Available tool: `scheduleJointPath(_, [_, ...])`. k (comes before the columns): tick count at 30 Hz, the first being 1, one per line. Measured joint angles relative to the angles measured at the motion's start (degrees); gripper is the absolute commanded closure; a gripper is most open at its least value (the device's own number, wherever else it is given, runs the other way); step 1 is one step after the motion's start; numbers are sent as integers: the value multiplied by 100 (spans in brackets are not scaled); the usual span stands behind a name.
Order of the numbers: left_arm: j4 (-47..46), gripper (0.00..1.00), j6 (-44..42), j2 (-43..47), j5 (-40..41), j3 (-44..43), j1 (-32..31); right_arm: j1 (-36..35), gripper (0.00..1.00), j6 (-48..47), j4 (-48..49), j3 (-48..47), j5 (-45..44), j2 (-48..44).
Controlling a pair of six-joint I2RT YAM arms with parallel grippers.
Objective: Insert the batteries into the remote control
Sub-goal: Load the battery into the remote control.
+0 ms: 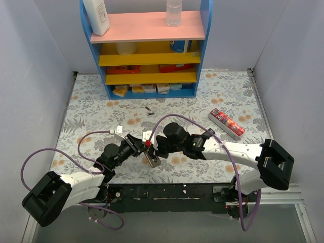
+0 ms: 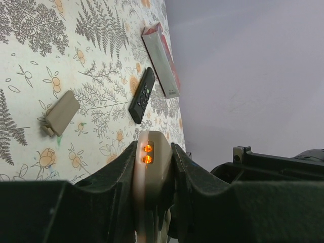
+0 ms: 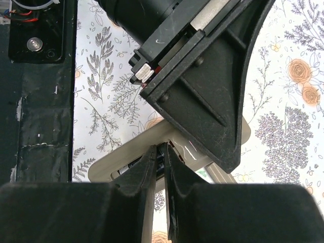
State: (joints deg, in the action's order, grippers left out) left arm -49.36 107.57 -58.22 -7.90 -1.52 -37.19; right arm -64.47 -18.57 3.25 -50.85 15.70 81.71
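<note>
Pale grey walls close in a bench (image 1: 228, 96) covered with a fern-and-flower print. At its far edge stands a blue shelf unit (image 1: 202, 50) with a pink top and yellow boards. A white bottle (image 1: 97, 15) and a clear bottle (image 1: 173, 12) stand on top, and small packets fill the boards, their print too small to read. A red and white box (image 1: 227, 124) lies to the right, its lettering illegible. Two batteries (image 1: 148, 108) lie loose in front of the shelf, well apart from both arms.

The left wrist view shows a black remote (image 2: 142, 95) just beside the box, and a grey-beige cover piece (image 2: 61, 112) lying apart. The left hand (image 2: 152, 157) is clamped on the remote control (image 1: 153, 158), held up above the bench, two orange dots on its end. The right hand (image 3: 161, 154) has its tips almost together at the remote's open back. Whether they pinch anything cannot be told. The left hand's black body hides much of the remote there.
</note>
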Motion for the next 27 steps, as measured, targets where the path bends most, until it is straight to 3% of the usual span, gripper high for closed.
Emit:
scheduleJointPath(6, [595, 100, -271, 564, 376, -2, -42, -4, 72, 240, -50, -15, -133, -20])
scheduleJointPath(16, [2186, 100, -721, 1646, 1626, -11, -48, 330, 46, 1095, -688, -101, -1104, -271])
scheduleJointPath(21, [2787, 100, -876, 2100, 1945, -11, -48, 763, 45, 1333, -758, -214, -1169, -61])
scheduleJointPath(27, [3191, 100, -988, 2459, 2127, -11, -48, 1043, 44, 1423, -997, -879, -1237, 1141])
